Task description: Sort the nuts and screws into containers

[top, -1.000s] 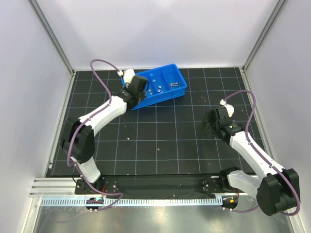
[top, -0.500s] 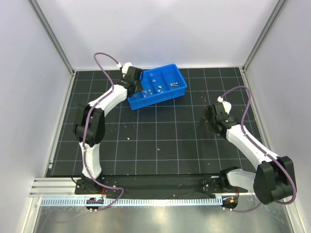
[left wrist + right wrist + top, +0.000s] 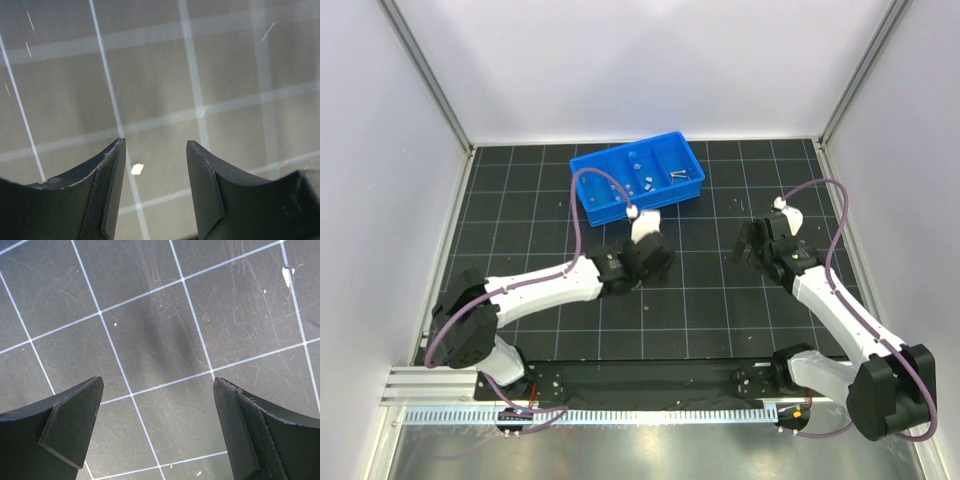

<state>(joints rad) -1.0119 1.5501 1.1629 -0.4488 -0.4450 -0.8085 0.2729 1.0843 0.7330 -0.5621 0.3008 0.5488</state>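
The blue tray [image 3: 603, 161] sits at the far side of the desk [image 3: 700, 300], a little left of centre and skewed to the grid. Its far long edge lies near the desk's far edge. Dividers split it into four containers [image 3: 660, 158] side by side. The screws [image 3: 677, 175] lie in the right-end compartment, and the nuts [image 3: 645, 184] are scattered in the middle ones. The left end is too small to read.

The left arm [image 3: 550, 285] reaches low across the desk from the near left corner. The left jaws hang over the grid just near of the tray's near long edge. Its purple cable [image 3: 582, 180] loops up over the tray's left end. In the left wrist view the fingers [image 3: 111, 190] are spread with nothing between them. A small bright speck [image 3: 137, 169] lies on the blurred grid in the gap. Whether it is a nut cannot be told.

The right arm [image 3: 840, 310] runs along the right side. The right jaws stand well apart from the tray's right end. Its fingers [image 3: 70, 427] are spread wide over bare grid, gripping nothing. A pale fleck [image 3: 286, 275] lies off to one side.

Open grid lies between the two jaws and across the near half of the desk. White walls [image 3: 380, 200] close in the left, far and right edges.
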